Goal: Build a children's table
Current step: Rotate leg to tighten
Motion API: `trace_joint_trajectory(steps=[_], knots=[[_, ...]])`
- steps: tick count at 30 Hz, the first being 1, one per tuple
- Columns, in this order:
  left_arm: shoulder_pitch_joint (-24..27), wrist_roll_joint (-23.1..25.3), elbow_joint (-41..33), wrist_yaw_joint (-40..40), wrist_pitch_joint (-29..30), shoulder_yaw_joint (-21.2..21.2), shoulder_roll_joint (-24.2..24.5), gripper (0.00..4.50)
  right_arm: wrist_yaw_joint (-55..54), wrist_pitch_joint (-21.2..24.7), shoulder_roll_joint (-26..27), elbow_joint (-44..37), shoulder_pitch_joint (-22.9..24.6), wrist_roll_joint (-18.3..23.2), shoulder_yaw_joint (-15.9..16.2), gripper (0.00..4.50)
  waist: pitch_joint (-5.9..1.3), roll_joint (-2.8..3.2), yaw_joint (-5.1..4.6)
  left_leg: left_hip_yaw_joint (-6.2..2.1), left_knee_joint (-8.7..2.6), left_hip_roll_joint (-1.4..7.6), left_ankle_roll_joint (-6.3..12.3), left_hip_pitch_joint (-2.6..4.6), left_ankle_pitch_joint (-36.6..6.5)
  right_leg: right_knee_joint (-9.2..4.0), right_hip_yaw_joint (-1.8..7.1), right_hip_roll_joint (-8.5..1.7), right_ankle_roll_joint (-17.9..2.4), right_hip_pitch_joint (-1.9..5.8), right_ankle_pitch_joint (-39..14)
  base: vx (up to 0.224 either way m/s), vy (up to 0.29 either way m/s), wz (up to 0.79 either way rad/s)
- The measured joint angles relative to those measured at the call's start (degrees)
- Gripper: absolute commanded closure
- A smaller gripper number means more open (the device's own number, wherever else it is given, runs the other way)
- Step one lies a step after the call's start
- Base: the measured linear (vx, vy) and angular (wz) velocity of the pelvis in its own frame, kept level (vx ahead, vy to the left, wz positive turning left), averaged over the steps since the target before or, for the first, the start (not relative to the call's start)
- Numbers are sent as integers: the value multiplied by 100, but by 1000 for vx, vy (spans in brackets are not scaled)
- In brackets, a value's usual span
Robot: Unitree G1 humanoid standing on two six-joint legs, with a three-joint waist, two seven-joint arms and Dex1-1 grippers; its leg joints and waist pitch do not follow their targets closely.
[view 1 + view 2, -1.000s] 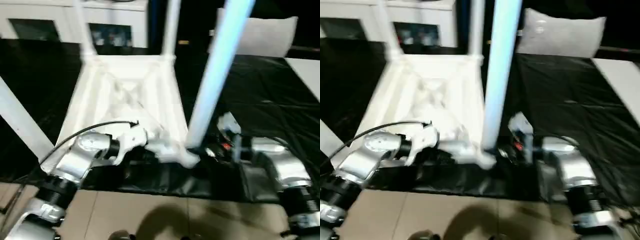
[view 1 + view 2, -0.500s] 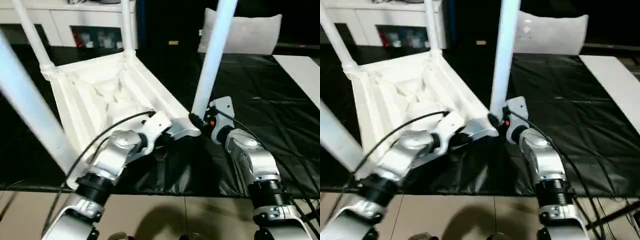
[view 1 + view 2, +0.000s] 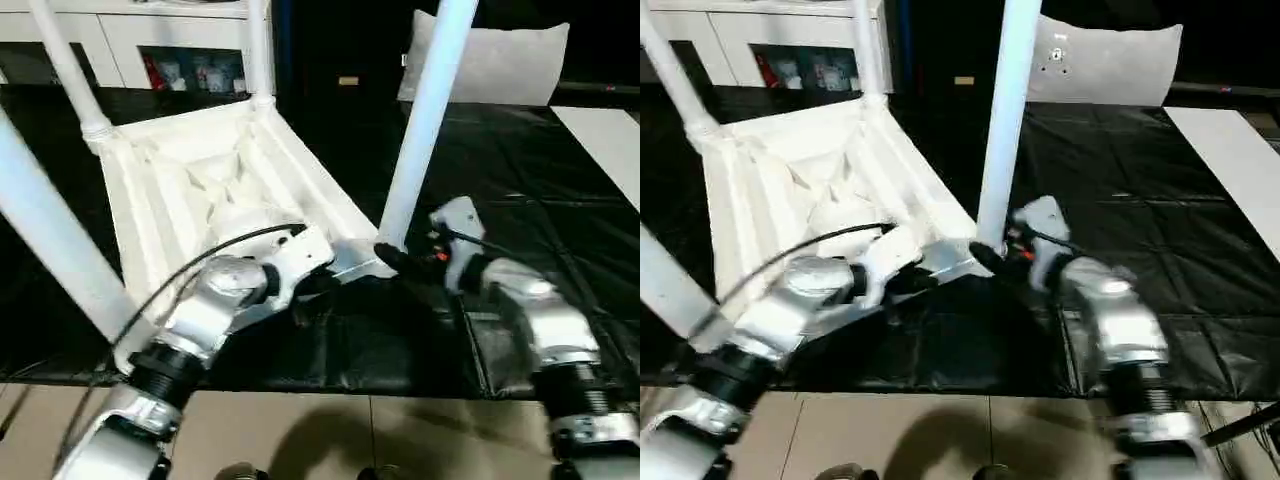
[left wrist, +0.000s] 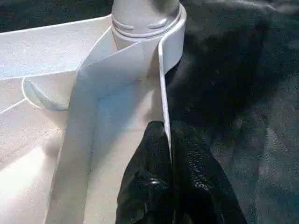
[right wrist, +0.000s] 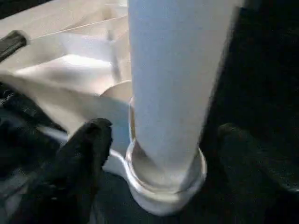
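Observation:
The children's table (image 3: 210, 190) lies upside down on black cloth, its ribbed underside facing up and its legs standing in the corner sockets. My left gripper (image 4: 169, 154) is shut on the thin side rim (image 4: 163, 84), just short of the near right corner socket (image 4: 145, 18). My right gripper (image 5: 166, 140) is open around the base of that corner's leg (image 3: 425, 110). One black finger (image 5: 88, 140) stands on each side of the leg, with a gap between finger and leg. Further legs rise at the back left (image 3: 62, 65), at the back right (image 3: 258, 50) and at the near left (image 3: 50, 240).
A white cabinet (image 3: 150, 40) with shelves stands behind the table, and a grey pillow (image 3: 500, 65) lies at the back right. The black cloth (image 3: 520, 170) spreads out to the right, up to a white surface (image 3: 605, 140). Tan floor (image 3: 350, 440) borders the cloth's near edge.
My right gripper has spread its fingers off the leg's base and the arm has drawn back a little. My left gripper keeps its hold on the rim. The camera has shifted.

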Motion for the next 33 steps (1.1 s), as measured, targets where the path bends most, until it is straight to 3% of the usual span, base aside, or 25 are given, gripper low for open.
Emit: trace_joint_trajectory(steps=[3,8,15,29,33], knots=[[38,-87,35,-366,-298,1,244,450,673,-301,-334,-1,14,18,207,54,3,-6,4,0,1,1,0,-3,0,-1,-2,0,-1,0,0,0,0,0],[103,-258,23,-1038,-657,-55,616,450,1452,-407,-553,121,0,178,256,54,5,-12,58,-1,2,2,4,-7,2,-2,-5,-1,-1,-1,0,0,0,0],[163,-432,-37,-1926,-1119,-194,1054,450,2385,-517,-697,471,-123,314,492,126,4,-15,210,0,7,5,12,-15,6,-2,-10,-1,-3,-1,-1,0,0,0],[163,-481,-55,-2183,-1268,-318,1067,450,3039,-450,-641,536,-135,519,681,243,-5,-29,299,0,30,12,12,-24,6,9,-16,-2,-7,-3,2,0,0,0],[164,-477,-55,-2184,-1268,-321,1068,450,3064,-418,-628,567,-138,537,675,249,-8,-38,300,0,33,13,13,-25,6,10,-19,-2,-7,-3,2,0,0,0]])
